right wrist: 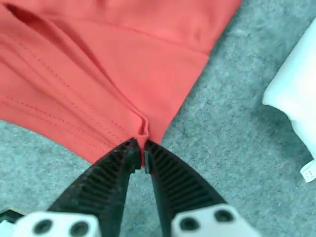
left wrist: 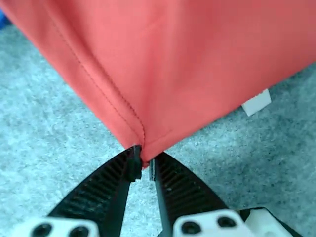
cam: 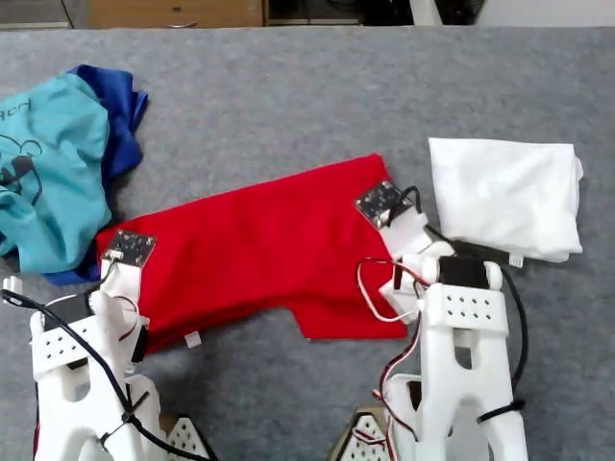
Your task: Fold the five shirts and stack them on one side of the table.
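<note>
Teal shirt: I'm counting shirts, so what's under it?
A blue shirt pokes out from under the teal shirt. Most of it is covered, so whether another garment lies beneath can't be seen.

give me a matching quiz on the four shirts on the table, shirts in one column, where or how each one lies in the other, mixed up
Shirts
1. red shirt
2. white shirt
3. teal shirt
4. blue shirt

States
A. folded, lying by itself
B. crumpled, lying on top of another shirt
C. mostly hidden under another shirt
D. spread out, pinched by the left gripper and the right gripper

Pairs: 1-D, 2-A, 3-B, 4-C
</note>
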Motion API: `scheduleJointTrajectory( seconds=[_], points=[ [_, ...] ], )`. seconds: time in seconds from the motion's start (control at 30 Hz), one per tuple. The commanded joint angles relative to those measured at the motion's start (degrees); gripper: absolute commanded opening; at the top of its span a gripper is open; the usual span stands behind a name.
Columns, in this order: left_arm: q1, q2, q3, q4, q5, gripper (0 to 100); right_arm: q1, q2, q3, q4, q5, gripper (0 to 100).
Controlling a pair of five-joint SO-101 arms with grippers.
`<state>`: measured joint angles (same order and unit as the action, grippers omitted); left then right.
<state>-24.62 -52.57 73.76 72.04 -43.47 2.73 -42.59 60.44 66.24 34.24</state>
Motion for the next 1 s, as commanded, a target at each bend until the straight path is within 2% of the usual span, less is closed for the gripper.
scheduleJointTrajectory(
  seconds=[0.0,0.1,0.2,0.3,0.4,0.5,0.53,0.6,0.63,0.67,0.7,0.77,0.87,0.97],
  points=[
    [0.62,-0.66,0.18,-0.88,-0.26,2,0.57,-1.19,-0.4,0.35,1.14,0.2],
    [0.53,-0.75,-0.26,0.44,-0.53,3,0.48,-1.19,-0.75,0.53,2.29,1.8],
    [-0.18,-0.84,-2.02,2.99,-2.73,14,0.48,-1.19,-1.8,1.32,3.78,16.4],
    [-2.64,-0.84,-5.36,3.16,-0.26,17,0.48,-1.19,-4.53,4.57,8.44,33.8],
    [-5.45,-0.84,-8.88,4.66,-0.09,17,0.92,-1.27,-8.92,8.62,9.05,39.5],
    [-8.44,-0.84,-15.47,8.18,-0.09,17,0.92,-1.27,-14.9,11.87,7.56,33.8],
    [-9.67,-0.84,-18.73,9.58,-0.09,17,0.75,-1.1,-17.54,12.57,5.89,26.7],
    [-12.04,-0.92,-27.69,11.34,1.67,12,-0.48,-0.48,-22.11,12.4,2.81,1.6],
    [-12.66,-0.57,-32.53,11.25,5.54,6,-2.68,0.57,-23.69,11.78,1.32,0.2],
    [-12.57,-0.13,-37.01,11.16,11.34,1,-5.32,2.15,-24.66,11.25,-0.18,6.7],
    [-11.6,0.22,-40.18,10.73,16.44,3,-8.75,4.62,-25.27,10.37,-2.29,7.8],
    [-7.47,1.8,-42.37,8.53,23.65,2,-15.52,11.65,-25.8,5.89,-8.0,1.7],
    [-1.32,6.64,-38.86,2.9,30.95,2,-21.41,24.92,-27.65,-1.05,-14.42,1.2],
    [1.58,13.41,-29.89,-8.26,33.85,2,-24.13,36.62,-32.22,-2.02,-17.85,0.2]
  ],
)
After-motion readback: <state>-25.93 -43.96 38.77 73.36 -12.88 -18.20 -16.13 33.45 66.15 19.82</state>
